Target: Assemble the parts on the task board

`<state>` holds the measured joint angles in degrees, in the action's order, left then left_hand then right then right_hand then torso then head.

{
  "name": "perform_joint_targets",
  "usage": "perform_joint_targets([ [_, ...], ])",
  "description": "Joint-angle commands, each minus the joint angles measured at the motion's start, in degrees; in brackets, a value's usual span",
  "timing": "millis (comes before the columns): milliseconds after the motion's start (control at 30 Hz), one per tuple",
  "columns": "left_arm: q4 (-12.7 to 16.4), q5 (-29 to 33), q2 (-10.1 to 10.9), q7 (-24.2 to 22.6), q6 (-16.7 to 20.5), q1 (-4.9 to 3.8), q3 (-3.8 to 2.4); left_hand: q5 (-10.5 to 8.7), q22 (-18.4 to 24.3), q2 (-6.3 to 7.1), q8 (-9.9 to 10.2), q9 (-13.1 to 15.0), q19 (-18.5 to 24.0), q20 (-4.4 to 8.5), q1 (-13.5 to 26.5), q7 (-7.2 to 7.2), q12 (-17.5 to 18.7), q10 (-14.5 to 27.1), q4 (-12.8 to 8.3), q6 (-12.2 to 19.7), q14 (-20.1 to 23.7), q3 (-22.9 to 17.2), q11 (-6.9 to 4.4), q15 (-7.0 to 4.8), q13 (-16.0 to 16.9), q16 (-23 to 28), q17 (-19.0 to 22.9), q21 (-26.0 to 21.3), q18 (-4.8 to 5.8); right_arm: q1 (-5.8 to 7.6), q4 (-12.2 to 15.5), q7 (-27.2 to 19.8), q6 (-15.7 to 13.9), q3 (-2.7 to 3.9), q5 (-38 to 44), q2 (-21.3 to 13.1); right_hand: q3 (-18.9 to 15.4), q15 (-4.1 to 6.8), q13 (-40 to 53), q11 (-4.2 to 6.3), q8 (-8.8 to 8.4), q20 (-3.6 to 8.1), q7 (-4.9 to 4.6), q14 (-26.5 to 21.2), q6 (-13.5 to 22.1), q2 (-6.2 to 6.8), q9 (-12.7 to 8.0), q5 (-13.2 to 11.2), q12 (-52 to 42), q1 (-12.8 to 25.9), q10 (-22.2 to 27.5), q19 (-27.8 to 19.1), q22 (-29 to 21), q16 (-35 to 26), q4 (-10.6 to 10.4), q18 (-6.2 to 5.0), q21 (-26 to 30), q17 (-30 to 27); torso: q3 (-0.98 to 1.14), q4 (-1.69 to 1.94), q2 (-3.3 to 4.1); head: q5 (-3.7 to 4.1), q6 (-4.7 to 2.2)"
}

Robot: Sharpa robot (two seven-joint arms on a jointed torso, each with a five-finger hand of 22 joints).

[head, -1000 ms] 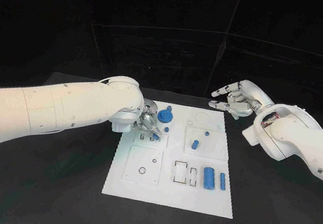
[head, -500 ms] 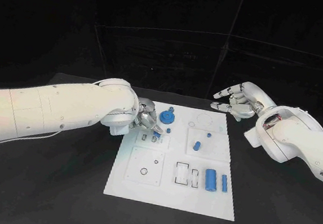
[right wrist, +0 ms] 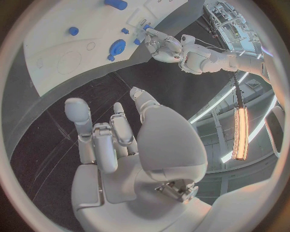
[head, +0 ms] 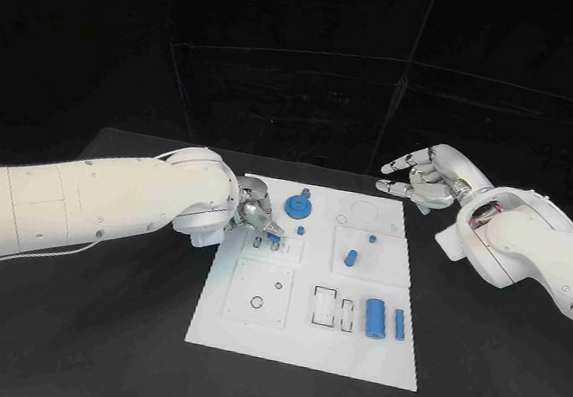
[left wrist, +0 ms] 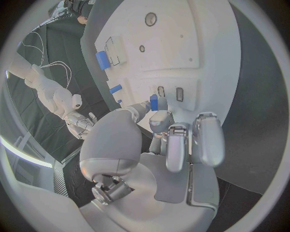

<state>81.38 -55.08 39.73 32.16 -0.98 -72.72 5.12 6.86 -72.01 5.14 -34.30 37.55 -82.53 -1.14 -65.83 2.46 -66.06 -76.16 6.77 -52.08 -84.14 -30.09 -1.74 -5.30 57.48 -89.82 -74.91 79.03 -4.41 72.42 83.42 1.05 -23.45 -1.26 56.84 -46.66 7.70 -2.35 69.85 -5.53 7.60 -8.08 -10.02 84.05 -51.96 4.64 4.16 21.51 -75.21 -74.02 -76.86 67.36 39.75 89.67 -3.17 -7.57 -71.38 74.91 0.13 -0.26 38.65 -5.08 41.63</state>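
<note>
Left hand (head: 257, 216) pinches a small blue part (left wrist: 153, 102) over the task board (head: 306, 343) near its left edge. Right hand (head: 425, 179) hovers empty, fingers spread, past the far right corner over bare table (head: 92, 331).

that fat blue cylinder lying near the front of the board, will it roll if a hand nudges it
Probably. The blue cylinder lies on its side on the flat white board, so a sideways push would likely roll it. It looks like rigid plastic, probably light, and its smooth round surface may slip from fingers.
</note>
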Motion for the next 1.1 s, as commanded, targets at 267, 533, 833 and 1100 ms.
perform_joint_targets([
  [267, -0.2, -3.2, -0.5, 0.3, 2.1, 0.31, 0.4, 0.3, 0.0, -0.13, -0.3, 0.1, -0.2, -0.02, 0.0, -0.01, 0.4, -0.2, -9.6, 0.3, -5.9, -10.0, -0.1, 0.13, -0.3, -0.2, -15.1, 0.0, 0.57, 0.12, 0.0, -0.6, -0.1, 0.05, 0.1, 0.0, 0.0, 0.04, -0.4, 0.02, 0.29, -0.09, -0.16, 6.0, -0.4, -0.24, 0.0, 0.0, 0.1, 0.6, 0.0, -0.5, -0.4, 0.3, -0.3, -0.99, 0.3, 15.1, 0.05, -0.13, 0.08, -0.32, -0.05],
  [533, -0.6, -4.6, -1.2, 1.4, -0.3, 0.36, 1.05, 0.3, 0.1, -0.14, -0.3, 0.2, -0.2, -0.02, 0.0, -0.01, 0.5, -0.1, -9.6, 0.3, -5.9, -10.1, -0.1, 0.13, -0.5, -0.2, -15.1, -0.1, 0.53, 0.12, 0.0, -0.6, -0.1, 0.05, 0.1, 0.1, 0.0, 0.04, -0.4, 0.02, 0.29, -0.09, -0.16, 6.0, -0.4, -0.26, 0.0, 0.0, 0.1, 0.6, 0.0, -0.6, -0.5, 0.3, -0.3, -1.01, 0.4, 15.1, 0.04, -0.09, 0.1, -0.28, 0.13],
  [833, -0.7, -5.4, -1.5, 2.0, -2.2, 0.38, 1.28, 0.3, 0.1, -0.14, -0.3, 0.2, -0.2, -0.03, 0.0, -0.01, 0.6, -0.1, -9.6, 0.3, -5.9, -10.1, -0.1, 0.14, -0.6, -0.2, -15.1, -0.1, 0.53, 0.12, 0.1, -0.7, 0.0, 0.05, 0.1, 0.2, 0.0, 0.06, -0.4, 0.03, 0.31, -0.08, -0.15, 6.0, -0.4, -0.31, 0.0, -0.1, 0.1, 0.6, 0.0, -0.6, -0.6, 0.3, -0.4, -1.02, 0.4, 15.1, 0.02, -0.08, 0.08, -0.34, 0.44],
  [1100, -0.6, -5.4, -1.4, 1.6, -3.1, 0.39, 1.31, 0.3, 0.1, -0.13, -0.3, 0.2, -0.2, -0.03, 0.0, -0.01, 0.6, -0.1, -9.6, 0.3, -5.9, -10.2, -0.11, 0.14, -0.7, -0.2, -15.1, -0.1, 0.54, 0.11, -0.1, -0.7, 0.1, 0.05, 0.1, 0.3, 0.0, 0.06, -0.4, 0.03, 0.31, -0.08, -0.15, 6.0, -0.4, -0.31, 0.0, -0.1, 0.1, 0.6, 0.0, -0.6, -0.6, 0.3, -0.4, -1.02, 0.4, 15.1, 0.03, -0.06, 0.06, -0.36, 0.57],
])
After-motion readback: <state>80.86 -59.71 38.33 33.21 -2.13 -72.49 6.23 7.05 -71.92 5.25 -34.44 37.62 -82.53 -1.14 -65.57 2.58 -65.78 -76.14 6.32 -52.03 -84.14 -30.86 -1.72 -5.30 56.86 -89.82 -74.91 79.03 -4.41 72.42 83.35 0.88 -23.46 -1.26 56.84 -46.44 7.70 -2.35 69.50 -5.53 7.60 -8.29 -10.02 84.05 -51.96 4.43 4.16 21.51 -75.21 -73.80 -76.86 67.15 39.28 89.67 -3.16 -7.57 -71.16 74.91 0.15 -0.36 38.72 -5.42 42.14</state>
